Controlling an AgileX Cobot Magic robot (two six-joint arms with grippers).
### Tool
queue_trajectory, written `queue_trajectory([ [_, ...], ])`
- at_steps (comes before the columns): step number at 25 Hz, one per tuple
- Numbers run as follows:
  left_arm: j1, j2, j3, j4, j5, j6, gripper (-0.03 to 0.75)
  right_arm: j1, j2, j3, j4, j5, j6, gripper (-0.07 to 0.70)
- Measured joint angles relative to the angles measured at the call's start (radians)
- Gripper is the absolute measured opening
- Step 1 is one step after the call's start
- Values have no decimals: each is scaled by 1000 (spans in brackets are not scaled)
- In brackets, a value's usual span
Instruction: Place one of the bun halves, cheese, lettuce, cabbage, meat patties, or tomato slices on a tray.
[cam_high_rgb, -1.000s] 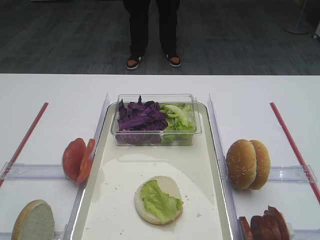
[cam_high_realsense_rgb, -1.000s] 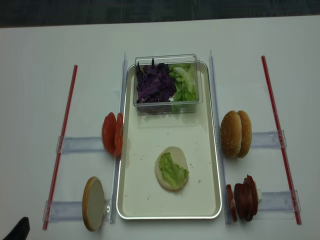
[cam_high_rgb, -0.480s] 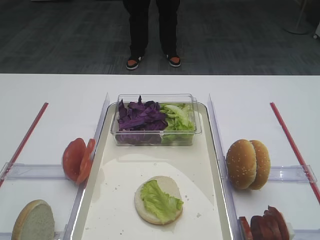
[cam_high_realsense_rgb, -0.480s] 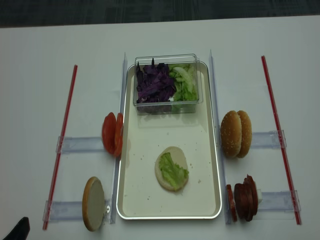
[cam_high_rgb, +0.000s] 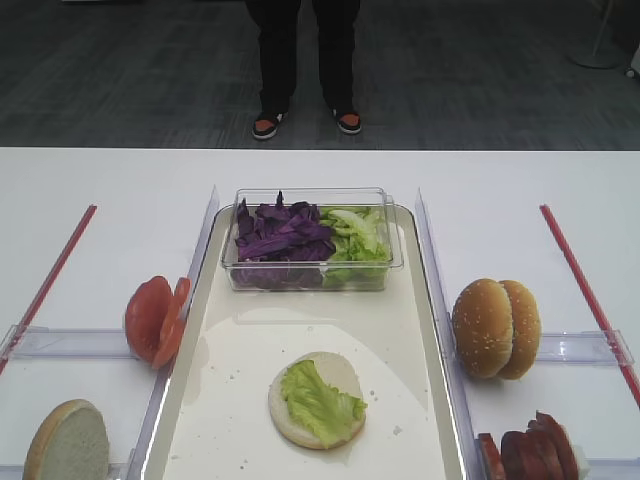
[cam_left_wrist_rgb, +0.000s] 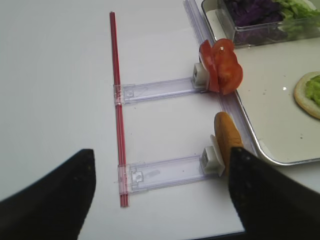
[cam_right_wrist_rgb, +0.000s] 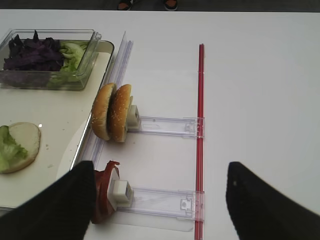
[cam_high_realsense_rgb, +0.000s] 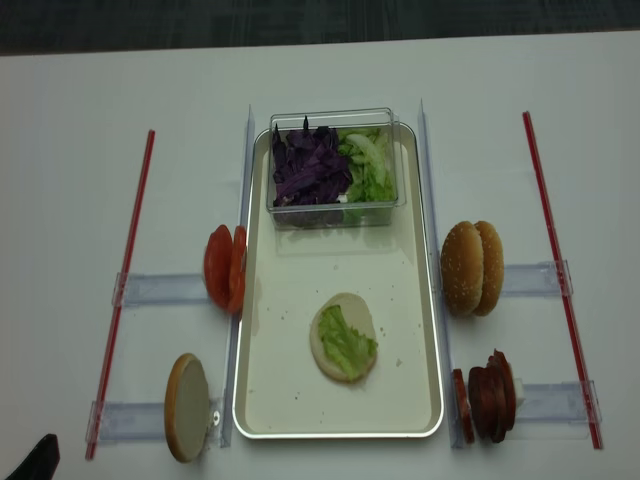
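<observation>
Overhead, white table (cam_high_realsense_rgb: 80, 90) — grey carpet floor (cam_high_rgb: 120, 70) beyond.

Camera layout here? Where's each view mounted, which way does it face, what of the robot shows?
Exterior high: low over the near table edge, facing across the tray; no robot.
Realsense: overhead, looking down; dark tip bottom-left.
Right wrist: looks forward over bun halves; both fingers show, apart.
Left wrist: over tomato slices; fingers apart.
All four views share the tray.

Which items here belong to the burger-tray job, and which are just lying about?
Job: long cream-white silver-rimmed tray; sesame bun halves; ruffled green lettuce leaf; purple shredded cabbage; dark brown meat patties; pinkish-red tomato slices.
Lying about: red rods; clear plastic holders.
</observation>
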Motion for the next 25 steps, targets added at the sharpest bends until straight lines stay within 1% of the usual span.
queue_trajectory([
  [25,0,0,0,0,0,0,520,0,0,0,0,0,0,560],
])
